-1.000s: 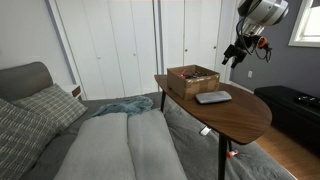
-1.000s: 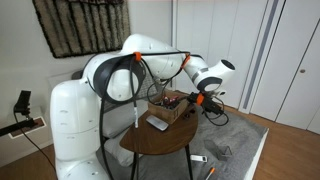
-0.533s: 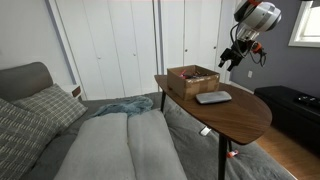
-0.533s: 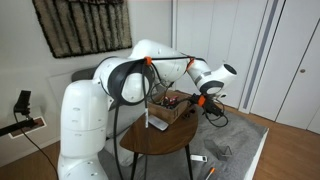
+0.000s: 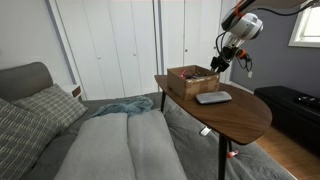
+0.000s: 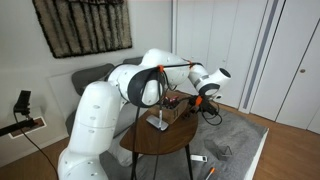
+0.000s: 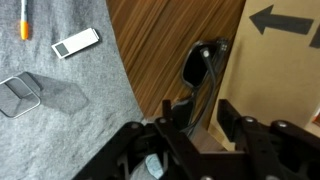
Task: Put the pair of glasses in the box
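Gripper (image 5: pixel 222 63) hovers just beside the brown box (image 5: pixel 192 80). Dark glasses (image 7: pixel 197 66) show between its fingers (gripped or loose, cannot tell).

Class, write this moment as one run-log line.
phase: grasp | gripper: closing, beside box | glasses: on table outside box, not yet grasped

Oval wooden table (image 5: pixel 240 118) — brown box (image 5: pixel 192 82) on it, flat grey slab (image 5: pixel 213 97) just beside.
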